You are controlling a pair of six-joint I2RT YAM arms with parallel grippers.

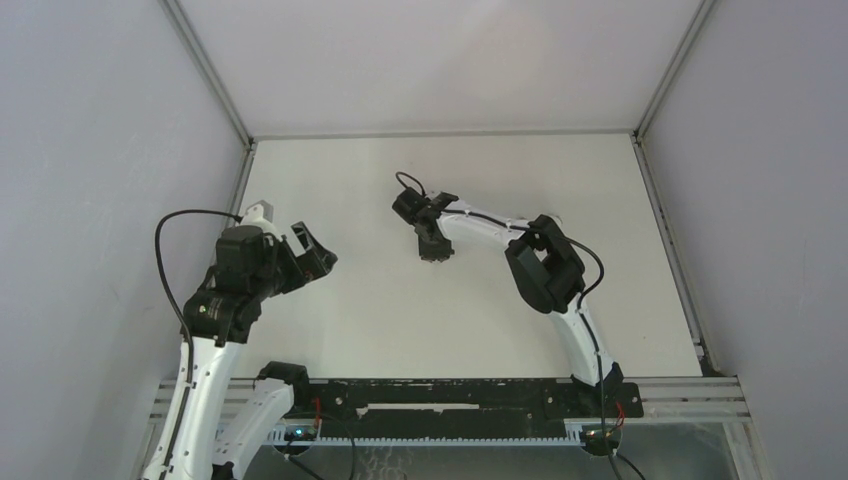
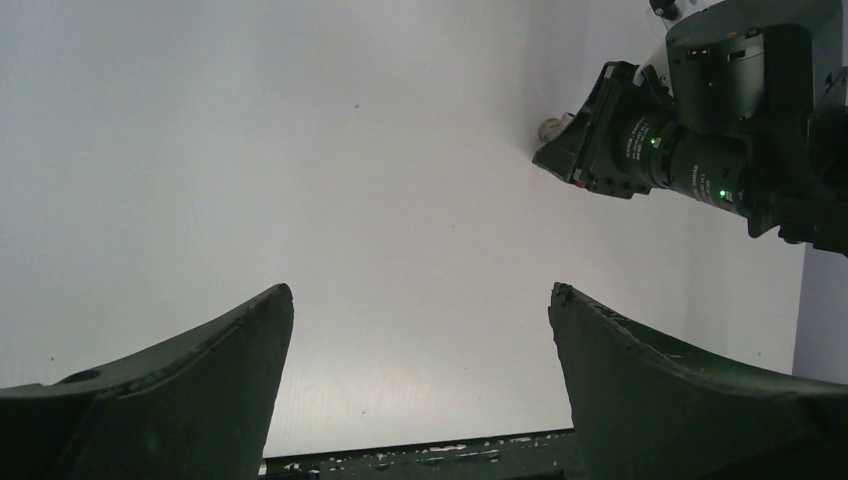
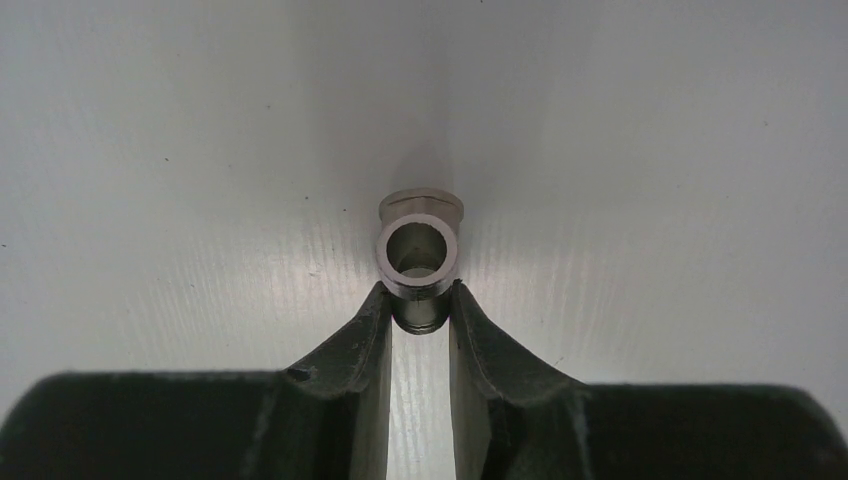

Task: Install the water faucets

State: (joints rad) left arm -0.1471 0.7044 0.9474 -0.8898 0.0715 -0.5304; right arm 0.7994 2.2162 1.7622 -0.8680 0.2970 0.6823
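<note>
Both tilted | left gripper [image 2: 420, 300] raised, wide apart | right gripper [image 3: 420, 300] low, clamping grey fitting [image 3: 420, 255]

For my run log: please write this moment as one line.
left end effector: open, empty | right end effector: gripping grey fitting

A lab test booth: white table [image 1: 350, 330] walled by grey panels [image 1: 90, 150] on aluminium framing [image 1: 208, 75].

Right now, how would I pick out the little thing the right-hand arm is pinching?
Start at the white table and follow the right arm to its jaws. Pinched between them is a short grey metal fitting: shiny and ring-mouthed against the dull black jaws.
</note>
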